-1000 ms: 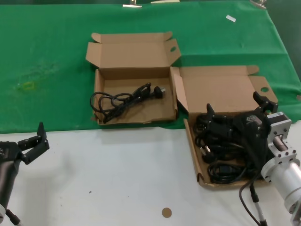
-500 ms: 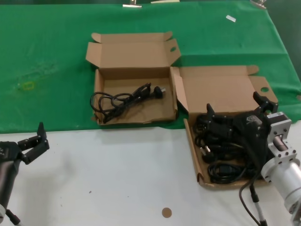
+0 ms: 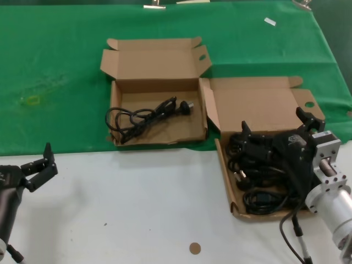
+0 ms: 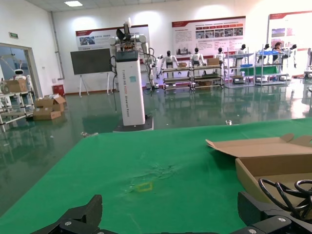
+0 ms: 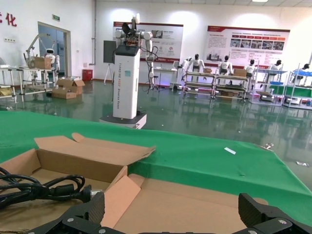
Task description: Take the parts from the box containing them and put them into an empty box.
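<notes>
The narrower box point(image 3: 224, 168) at the right holds several black cords point(image 3: 263, 201) in a tangled pile. My right gripper point(image 3: 275, 124) hangs open over the far end of that tray, its jaws wide apart with nothing between them. In the right wrist view the gripper point(image 5: 171, 205) faces this box's raised lid point(image 5: 195, 202). The wider box point(image 3: 157, 138) stands to the left on the green cloth with one cord point(image 3: 144, 117) lying in it; that cord point(image 5: 46, 188) also shows beyond the right gripper. My left gripper point(image 3: 40, 167) waits open at the near left, over the white table.
A green cloth point(image 3: 60, 66) covers the far half of the table and the near half is white point(image 3: 137, 198). A small brown disc point(image 3: 194, 248) lies near the front edge. A white tag point(image 3: 269, 21) lies at the far right of the cloth.
</notes>
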